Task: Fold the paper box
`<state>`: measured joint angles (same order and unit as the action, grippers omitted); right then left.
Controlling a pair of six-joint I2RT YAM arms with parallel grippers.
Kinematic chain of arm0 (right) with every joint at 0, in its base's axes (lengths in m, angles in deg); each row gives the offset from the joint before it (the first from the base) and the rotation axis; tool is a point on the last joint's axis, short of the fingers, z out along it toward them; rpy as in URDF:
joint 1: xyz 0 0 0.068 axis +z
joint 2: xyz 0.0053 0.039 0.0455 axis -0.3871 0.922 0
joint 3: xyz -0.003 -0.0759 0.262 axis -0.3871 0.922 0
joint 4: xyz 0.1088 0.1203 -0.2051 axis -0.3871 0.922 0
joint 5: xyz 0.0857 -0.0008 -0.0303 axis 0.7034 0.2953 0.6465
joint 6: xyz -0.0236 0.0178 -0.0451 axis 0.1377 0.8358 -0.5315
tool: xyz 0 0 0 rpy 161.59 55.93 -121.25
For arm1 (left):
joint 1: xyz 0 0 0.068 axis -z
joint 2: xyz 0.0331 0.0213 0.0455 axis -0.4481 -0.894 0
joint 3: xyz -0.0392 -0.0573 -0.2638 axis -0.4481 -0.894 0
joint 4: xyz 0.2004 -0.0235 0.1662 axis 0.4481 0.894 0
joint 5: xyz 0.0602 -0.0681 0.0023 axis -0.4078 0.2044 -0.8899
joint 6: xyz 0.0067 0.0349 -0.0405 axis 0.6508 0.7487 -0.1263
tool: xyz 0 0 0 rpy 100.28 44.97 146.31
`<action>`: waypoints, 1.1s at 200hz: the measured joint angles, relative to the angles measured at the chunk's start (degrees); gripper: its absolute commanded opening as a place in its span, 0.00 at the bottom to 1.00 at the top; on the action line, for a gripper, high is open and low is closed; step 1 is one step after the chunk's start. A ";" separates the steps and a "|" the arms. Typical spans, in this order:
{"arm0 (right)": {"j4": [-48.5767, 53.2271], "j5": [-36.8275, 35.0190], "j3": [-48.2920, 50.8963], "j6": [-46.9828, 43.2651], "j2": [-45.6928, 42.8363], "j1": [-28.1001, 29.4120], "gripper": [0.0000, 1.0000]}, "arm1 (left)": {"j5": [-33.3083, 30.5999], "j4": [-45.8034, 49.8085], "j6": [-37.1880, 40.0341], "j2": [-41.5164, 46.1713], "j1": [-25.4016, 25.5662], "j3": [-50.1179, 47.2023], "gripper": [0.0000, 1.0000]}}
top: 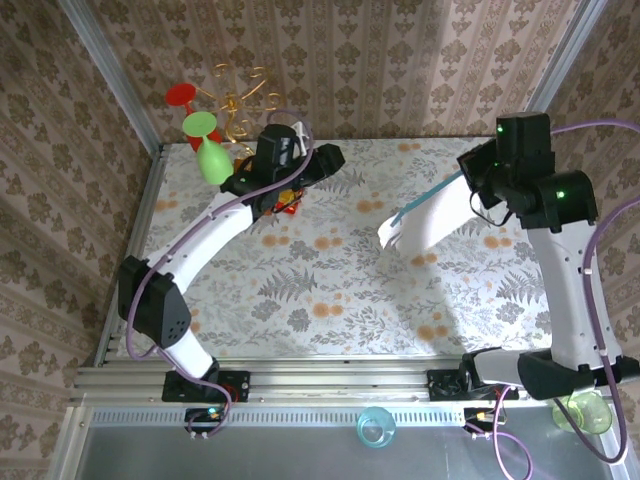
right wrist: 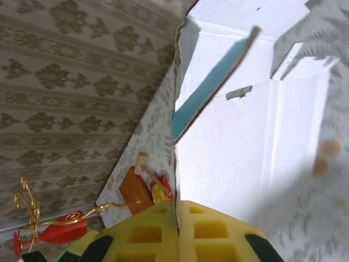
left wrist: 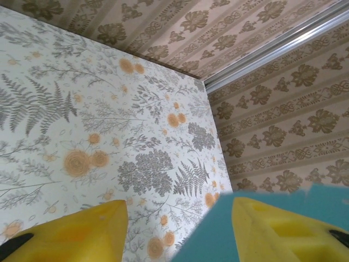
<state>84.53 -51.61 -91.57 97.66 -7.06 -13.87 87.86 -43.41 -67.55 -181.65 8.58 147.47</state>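
- Paper box [top: 430,222] hangs tilted above the right side of the desk [top: 330,300], with the right pincer [right wrist: 177,221] clamped on its edge.
- Left pincer [left wrist: 179,213] is half spread and grips nothing I can see.
- One flap stands up; I judge most folds are not yet done.
- Blue patch by the left pincer's finger: part of the paper box.

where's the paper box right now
In the top view, the paper box is held above the right half of the table, pinched by the right gripper.

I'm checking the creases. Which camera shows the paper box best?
Right wrist: the paper box is close up, creases and blue flap clear, edge pinched by the right gripper. The top view shows it small, held over the table.
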 measured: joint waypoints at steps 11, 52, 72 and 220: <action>2.54 0.00 -1.27 4.70 2.54 0.39 0.00 | 0.00 1.14 -0.04 0.68 -0.48 0.00 0.50; 1.18 2.67 -1.38 18.03 20.26 0.59 0.00 | -0.04 8.15 -2.67 3.43 -3.04 0.00 0.46; -2.16 4.24 -0.20 22.03 27.78 0.74 0.00 | 0.17 12.17 -4.15 4.57 -3.54 0.02 0.45; -18.12 7.74 13.88 28.74 27.91 1.11 0.00 | 1.29 11.02 -20.41 -6.88 1.97 1.05 0.48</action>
<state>66.41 -43.88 -77.69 126.40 20.85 -12.75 89.15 -32.39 -87.96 -188.53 10.55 148.52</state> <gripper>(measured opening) 0.043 0.480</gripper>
